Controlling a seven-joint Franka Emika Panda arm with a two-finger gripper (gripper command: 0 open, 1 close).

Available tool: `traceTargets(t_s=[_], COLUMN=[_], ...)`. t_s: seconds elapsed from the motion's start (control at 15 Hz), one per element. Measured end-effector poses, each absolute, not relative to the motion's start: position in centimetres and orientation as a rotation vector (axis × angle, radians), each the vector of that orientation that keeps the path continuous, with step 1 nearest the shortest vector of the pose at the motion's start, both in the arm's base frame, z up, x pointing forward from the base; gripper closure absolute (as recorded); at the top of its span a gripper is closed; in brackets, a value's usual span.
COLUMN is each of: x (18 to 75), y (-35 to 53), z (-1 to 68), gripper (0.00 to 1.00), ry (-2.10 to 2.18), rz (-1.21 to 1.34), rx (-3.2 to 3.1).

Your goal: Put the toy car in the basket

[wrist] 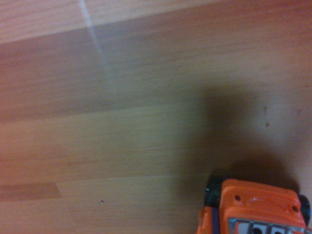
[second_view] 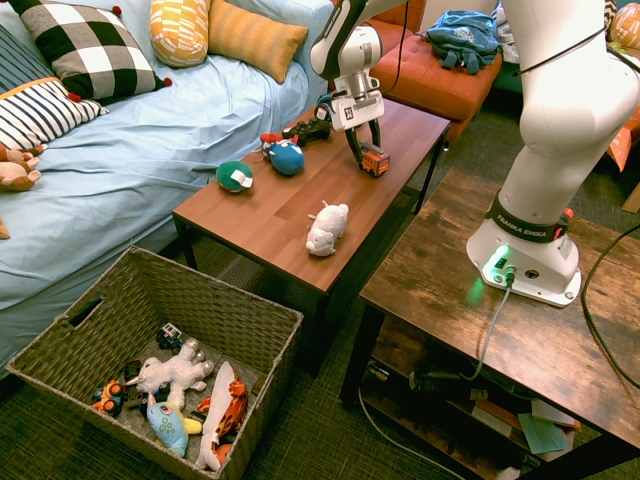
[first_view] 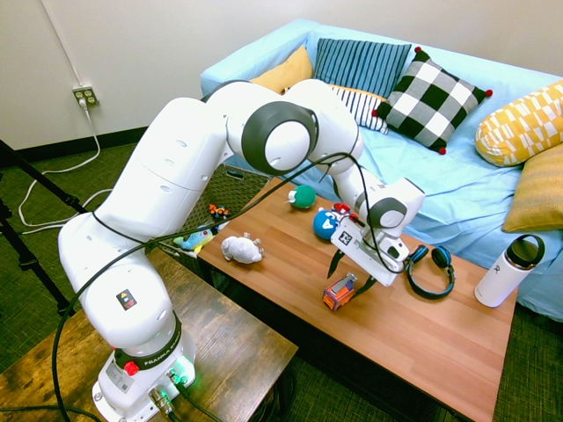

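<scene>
Several toys share the worktop point(first_view: 413, 330) with the toy car point(first_view: 339, 292), my landmark: going left to right in the first exterior view, a white plush animal point(first_view: 241, 249) lies well to its left, a green ball point(first_view: 303, 196) and a round blue plush point(first_view: 326, 223) sit beyond it, headphones point(first_view: 430, 267) to its right. My claw point(first_view: 354, 270) hangs just above the car, fingers apart and angled down, I judge to straddle it. The basket point(second_view: 150, 290) waits on the floor beside the worktop, already holding toys.

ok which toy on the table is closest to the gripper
The orange-red toy car, right at the open gripper near the table's front edge. The blue round plush, green ball and white plush animal all lie farther off.
</scene>
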State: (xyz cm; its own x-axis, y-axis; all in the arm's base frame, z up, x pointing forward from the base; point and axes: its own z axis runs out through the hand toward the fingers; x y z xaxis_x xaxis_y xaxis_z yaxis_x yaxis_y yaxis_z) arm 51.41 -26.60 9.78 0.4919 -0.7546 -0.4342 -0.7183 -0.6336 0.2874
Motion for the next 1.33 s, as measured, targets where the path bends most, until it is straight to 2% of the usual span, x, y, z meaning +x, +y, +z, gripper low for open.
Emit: traceTargets(t_s=[0.93, 1.2, 1.33], x=[52.0, 52.1, 52.7], y=[-26.5, -23.1, -17.5], z=[10.3, 17.4, 22.1], gripper=[1.00, 1.00, 1.00], ry=[-1.301, -1.271, -1.226], rz=[-0.825, -0.739, -0.685], rx=[2.649, 2.722, 2.778])
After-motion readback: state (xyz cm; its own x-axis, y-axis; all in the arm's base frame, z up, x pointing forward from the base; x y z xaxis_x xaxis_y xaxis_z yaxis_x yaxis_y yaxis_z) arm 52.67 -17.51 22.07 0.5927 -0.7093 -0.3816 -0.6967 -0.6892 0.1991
